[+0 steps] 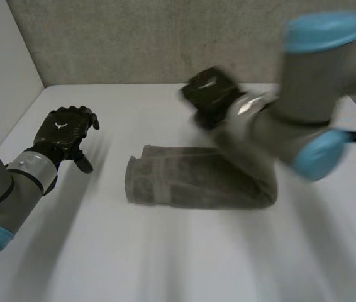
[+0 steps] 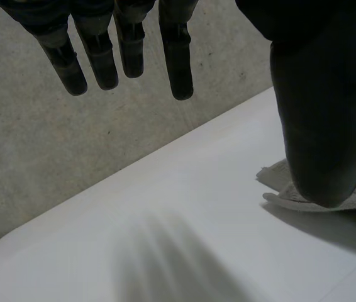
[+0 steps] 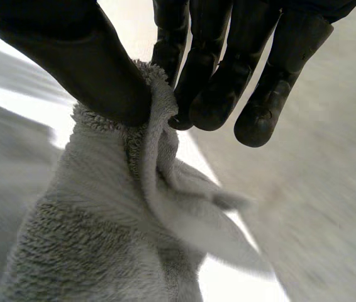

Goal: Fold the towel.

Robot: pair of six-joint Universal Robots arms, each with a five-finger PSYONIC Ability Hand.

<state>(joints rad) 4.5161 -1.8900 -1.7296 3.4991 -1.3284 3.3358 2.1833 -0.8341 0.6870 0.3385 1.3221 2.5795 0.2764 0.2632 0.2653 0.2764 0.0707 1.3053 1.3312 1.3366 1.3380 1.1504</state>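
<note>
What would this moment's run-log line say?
towel: grey, part-folded on table | right hand: pinching towel | left hand: open, apart from towel

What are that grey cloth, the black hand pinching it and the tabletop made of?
The grey fluffy towel looks like soft fleece or terry: a looped, nubbly pile shows beside the right hand pinching it. That black hand looks like matte plastic or rubber, faintly shiny. The white table seems smooth, matte laminate, perhaps.
</note>
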